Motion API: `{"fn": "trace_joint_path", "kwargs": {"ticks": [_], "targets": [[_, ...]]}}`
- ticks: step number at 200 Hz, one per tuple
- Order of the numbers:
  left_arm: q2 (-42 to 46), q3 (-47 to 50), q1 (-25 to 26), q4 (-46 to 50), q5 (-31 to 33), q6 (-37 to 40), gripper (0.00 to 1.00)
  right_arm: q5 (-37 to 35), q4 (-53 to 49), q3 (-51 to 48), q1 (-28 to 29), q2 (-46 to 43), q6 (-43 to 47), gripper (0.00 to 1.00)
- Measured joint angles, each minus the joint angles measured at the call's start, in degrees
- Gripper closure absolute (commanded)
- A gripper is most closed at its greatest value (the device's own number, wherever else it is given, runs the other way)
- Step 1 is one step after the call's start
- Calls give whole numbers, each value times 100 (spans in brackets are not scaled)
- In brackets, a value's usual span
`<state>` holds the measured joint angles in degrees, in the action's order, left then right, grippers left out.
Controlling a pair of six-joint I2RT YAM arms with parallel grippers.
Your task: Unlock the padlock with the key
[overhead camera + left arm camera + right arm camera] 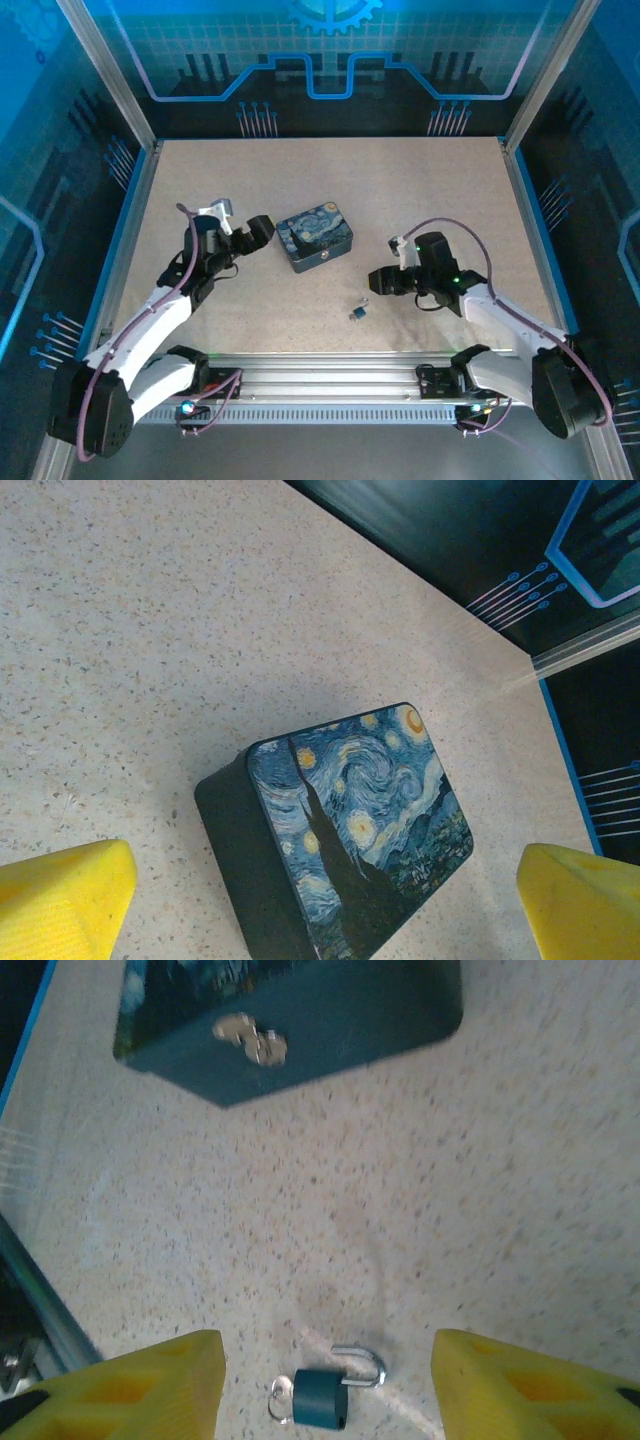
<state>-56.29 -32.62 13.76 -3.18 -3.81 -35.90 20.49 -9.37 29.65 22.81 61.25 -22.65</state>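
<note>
A: Right gripper (374, 283) is seen released, nothing held; padlock (320, 1398) lies on table (480, 1210) between its 2 fingers (150, 1385).
B: Step judged: padlock unlocked. Key (279, 1400) is seen at padlock's base; insertion cannot be told. No fine alignment is needed next.

The left arm (150, 318) and the right arm (508, 322) have white link shells between black joint housings, each ending in a bulky black rounded base (88, 410). A mauve cable (180, 262) loops along each arm. The left gripper (325, 905) and right gripper (325, 1385) carry bright yellow wedge fingers (62, 898), the right's moulded with recessed cells. A green light (456, 281) glows on the right arm.
</note>
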Motion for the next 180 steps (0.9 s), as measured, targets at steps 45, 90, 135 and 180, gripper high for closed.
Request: {"fn": "trace_joint_path", "kwargs": {"ticks": [45, 90, 135, 180], "targets": [[302, 0, -20, 203, 17, -17, 1, -614, -136, 155, -299, -498, 352, 26], [365, 0, -37, 376, 68, -15, 1, -997, -72, 160, -837, -708, 640, 6], [365, 0, -55, 452, 142, -15, 1, -1222, 308, 144, -1224, -737, 846, 0], [365, 0, -83, 466, 173, -13, 1, -1460, 787, -26, -1523, -732, 1003, 0]]}}
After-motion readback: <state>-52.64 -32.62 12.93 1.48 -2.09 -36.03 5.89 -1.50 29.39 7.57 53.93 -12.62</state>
